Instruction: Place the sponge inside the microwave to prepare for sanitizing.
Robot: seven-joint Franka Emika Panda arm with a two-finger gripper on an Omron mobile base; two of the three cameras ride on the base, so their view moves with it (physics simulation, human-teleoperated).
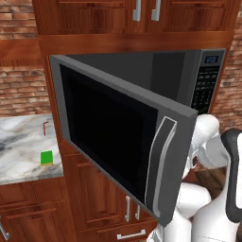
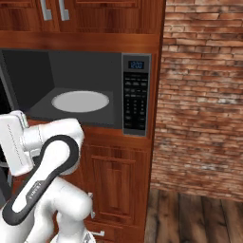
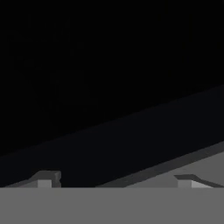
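Right base view looks straight into the microwave [image 2: 76,90]: its dark cavity stands open, and a pale round turntable [image 2: 80,101] lies flat on the floor with nothing on it. At 3 o'clock from the cavity is the keypad [image 2: 135,102], topped by a small blue display [image 2: 136,64]. At 8 o'clock of this view the robot's white arm bends in front of the wooden lower cabinet [image 2: 116,185]. A brick wall [image 2: 204,95] fills the 3 o'clock side above a plank floor [image 2: 199,218].

Left base view gives what the other side hides. The microwave door [image 1: 108,127], dark glass in a grey frame, swings far out toward the camera, its curved grey handle [image 1: 159,160] at 5 o'clock. At 9 o'clock a marble counter [image 1: 21,146] carries the sponge [image 1: 46,158], its bright green top up, lying flat near the counter's front edge and well apart from the microwave. A thin red stick [image 1: 45,127] lies at 12 o'clock from the sponge, apart from it. Wooden upper cabinets [image 1: 94,14] with grey pulls run along 12 o'clock.

Hand view is nearly black, crossed by slanting dark grey bands, so what it faces I cannot tell. The gripper [image 3: 118,181] shows as two small finger tips [image 3: 46,179] at 6 o'clock, standing wide apart with nothing between them.
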